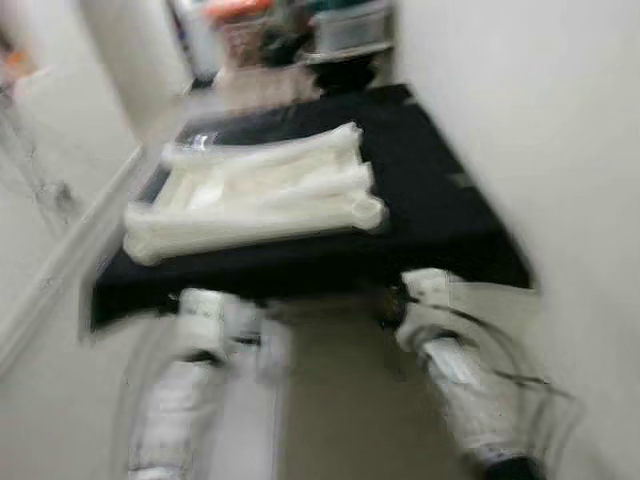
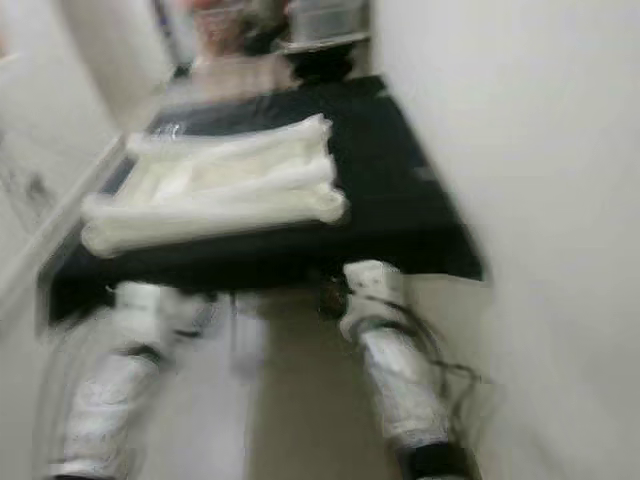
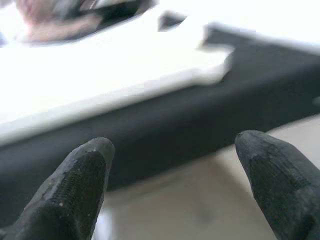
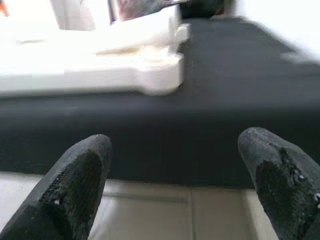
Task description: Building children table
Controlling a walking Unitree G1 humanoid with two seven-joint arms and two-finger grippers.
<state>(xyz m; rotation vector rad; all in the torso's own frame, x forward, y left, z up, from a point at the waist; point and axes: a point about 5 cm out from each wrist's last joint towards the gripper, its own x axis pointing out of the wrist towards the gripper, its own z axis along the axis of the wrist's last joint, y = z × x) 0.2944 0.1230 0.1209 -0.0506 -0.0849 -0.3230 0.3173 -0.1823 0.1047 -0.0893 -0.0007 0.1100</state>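
Head views, blurred throughout.

- Low counter draped in black cloth [image 1: 440, 200]: centre of frame, its right edge against a white wall [image 1: 560, 130], pale tiled floor [image 1: 330, 400] in front of it.
- White moulded plastic table top with rounded raised edges [image 1: 260, 195]: lies flat on the left half of the counter, long side toward the camera; the right half of the black cloth is bare.
- Clutter of bins and a grey container [image 1: 345, 25]: upper centre, beyond the far end of the counter; too blurred to itemise.
- Two silver arms: lower left and lower right of frame, both pointing toward the counter's front edge.

Wrist views.

- Left tool [image 3: 177, 185]: two black fingers spread wide apart, nothing between them; facing the counter's front edge, the white table top beyond it.
- Right tool [image 4: 175, 185]: two black fingers likewise spread wide, holding nothing; facing the black cloth, the table top's rounded corner ahead.
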